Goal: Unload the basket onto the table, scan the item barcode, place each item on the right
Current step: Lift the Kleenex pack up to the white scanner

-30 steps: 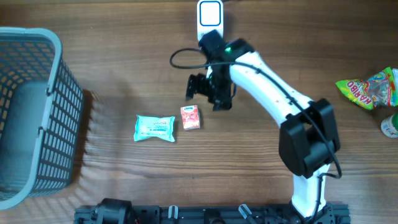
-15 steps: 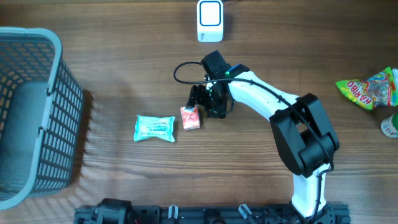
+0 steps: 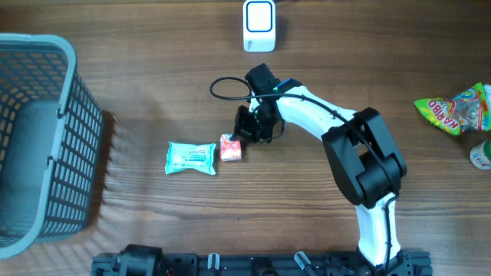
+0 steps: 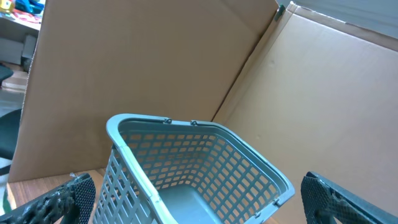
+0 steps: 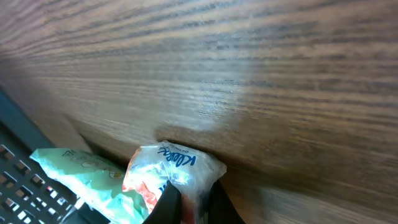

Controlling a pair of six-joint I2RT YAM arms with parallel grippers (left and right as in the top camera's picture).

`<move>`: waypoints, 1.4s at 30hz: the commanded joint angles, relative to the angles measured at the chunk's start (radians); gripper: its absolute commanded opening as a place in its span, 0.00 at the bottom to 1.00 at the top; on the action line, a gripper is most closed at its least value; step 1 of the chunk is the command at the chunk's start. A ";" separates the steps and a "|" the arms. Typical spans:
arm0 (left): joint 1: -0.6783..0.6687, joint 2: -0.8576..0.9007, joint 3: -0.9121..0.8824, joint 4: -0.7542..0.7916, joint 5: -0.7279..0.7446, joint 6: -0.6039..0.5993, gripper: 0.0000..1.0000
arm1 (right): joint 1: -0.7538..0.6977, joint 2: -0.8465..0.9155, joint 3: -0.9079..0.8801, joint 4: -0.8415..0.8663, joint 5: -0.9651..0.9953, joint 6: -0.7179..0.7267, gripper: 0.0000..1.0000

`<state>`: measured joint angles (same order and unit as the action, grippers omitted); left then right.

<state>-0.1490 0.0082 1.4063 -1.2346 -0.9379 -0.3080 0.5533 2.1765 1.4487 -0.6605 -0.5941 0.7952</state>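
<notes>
The step in hand is the pick-up. The right fingers (image 5: 169,204) are closed on the small red-and-white packet (image 3: 231,147), and the right wrist view shows its crinkled wrapper bunched between them. The packet sits near the middle of the tabletop (image 3: 153,77); whether it is off the wood yet I cannot tell. Just beside it, toward the left edge, lies a pale green tissue pack (image 3: 190,158). From above I cannot say whether the two touch.

The right arm (image 3: 322,115) reaches in from its base at the near edge with the elbow raised. Its forearm runs toward the middle and the wrist tips down, so the fingers meet the packet from its far-right side, low over the wood.

Next, I judge, the packet needs lifting clear of the tissue pack and carrying to the white scanner (image 3: 259,25) at the far edge, turned so that the barcode faces the scanner. Where the barcode sits cannot be seen. The hold looks to be on thin wrapper, so the packet may slip or swing on the way.

The left fingers (image 4: 68,198) stand wide apart with nothing between them, facing the grey basket (image 4: 186,149) at the left edge.
</notes>
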 commanded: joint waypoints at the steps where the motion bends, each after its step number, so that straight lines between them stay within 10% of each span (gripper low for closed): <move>1: -0.005 -0.002 -0.002 0.002 0.002 0.010 1.00 | -0.043 0.068 -0.040 -0.123 0.127 -0.104 0.04; 7: -0.005 -0.002 -0.002 0.002 0.001 0.010 1.00 | -0.217 -0.114 0.000 -0.253 -0.655 -0.830 0.04; 13: -0.005 -0.002 -0.002 0.002 0.002 0.010 1.00 | -0.227 -0.121 -0.022 0.008 -1.028 -0.800 0.04; 22: -0.005 -0.002 -0.002 0.002 0.002 0.010 1.00 | -0.216 -0.121 -0.022 0.055 -1.027 -0.716 0.04; 34: -0.005 -0.002 -0.002 0.002 0.002 0.010 1.00 | -0.210 -0.418 0.079 -0.105 -0.131 -0.608 0.05; 42: -0.005 -0.002 -0.002 0.002 0.002 0.010 1.00 | -0.150 -0.433 0.053 0.398 0.478 -1.246 0.05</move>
<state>-0.1490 0.0082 1.4063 -1.2346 -0.9379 -0.3080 0.3904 1.6638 1.5261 -0.3496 -0.3653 -0.1135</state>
